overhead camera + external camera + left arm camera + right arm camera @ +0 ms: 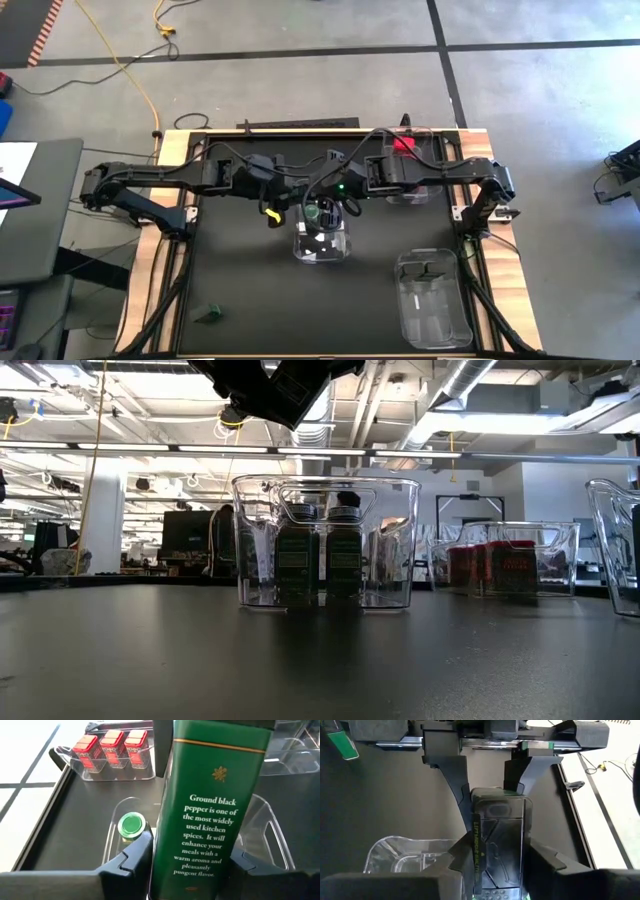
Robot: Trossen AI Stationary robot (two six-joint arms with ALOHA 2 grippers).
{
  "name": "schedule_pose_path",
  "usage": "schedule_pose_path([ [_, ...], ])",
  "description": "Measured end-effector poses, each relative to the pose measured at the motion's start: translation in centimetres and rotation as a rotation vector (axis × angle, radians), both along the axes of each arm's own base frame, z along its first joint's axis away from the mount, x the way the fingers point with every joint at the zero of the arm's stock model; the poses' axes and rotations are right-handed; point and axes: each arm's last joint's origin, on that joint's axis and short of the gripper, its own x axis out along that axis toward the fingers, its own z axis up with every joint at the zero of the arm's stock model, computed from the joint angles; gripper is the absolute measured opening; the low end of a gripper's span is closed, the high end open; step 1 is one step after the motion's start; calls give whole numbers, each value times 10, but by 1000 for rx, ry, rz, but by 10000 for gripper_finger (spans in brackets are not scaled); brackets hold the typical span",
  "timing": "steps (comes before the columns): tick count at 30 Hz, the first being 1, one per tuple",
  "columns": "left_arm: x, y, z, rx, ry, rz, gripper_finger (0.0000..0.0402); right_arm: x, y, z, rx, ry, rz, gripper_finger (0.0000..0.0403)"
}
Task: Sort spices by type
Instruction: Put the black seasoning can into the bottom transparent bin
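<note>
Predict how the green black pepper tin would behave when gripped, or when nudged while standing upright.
The black pepper tin is tall, narrow and flat-sided, so it would probably tip rather than roll. It looks rigid, undented where the left tool grips it. Its glossy faces might slip.

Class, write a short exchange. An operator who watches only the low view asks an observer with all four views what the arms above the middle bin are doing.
Operator: I only see an arm at the top edge. Is it holding anything?
Observer: Yes, the left gripper is shut on a dark green pepper tin.
Operator: And the right arm?
Observer: The right gripper grips the same tin from the other side, above the middle bin.
Operator: Is anything lying loose on the table?
Observer: One small green item lies alone near the table corner on the left arm's side.
</note>
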Motion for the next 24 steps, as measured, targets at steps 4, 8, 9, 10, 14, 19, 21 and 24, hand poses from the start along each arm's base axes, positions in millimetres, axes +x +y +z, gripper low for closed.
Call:
schedule_pose_path([
  [4, 0, 0, 0, -4, -1, 2, 158, 0, 0, 0, 3, 0, -3, 151],
  [8, 0, 0, 0, -6, -1, 1, 159, 0, 2, 0, 1, 2, -5, 153],
  [9, 0, 0, 0, -8, -3, 3, 161, 0, 2, 0, 0, 2, -5, 152],
  [10, 0, 0, 0, -9, -5, 4, 164, 0, 2, 0, 0, 3, -5, 151],
  [14, 0, 0, 0, -8, -7, 4, 191, 0, 1, 0, -1, 5, -7, 151],
  [19, 0, 2, 0, 17, -6, 68, 239, -1, 0, -1, -8, 14, -15, 152],
  [21, 0, 2, 0, 9, -7, 81, 253, -3, -1, -2, -11, 32, -19, 150],
  [24, -1, 2, 1, 10, -4, 85, 260, -14, -3, 0, -5, 88, -57, 150],
])
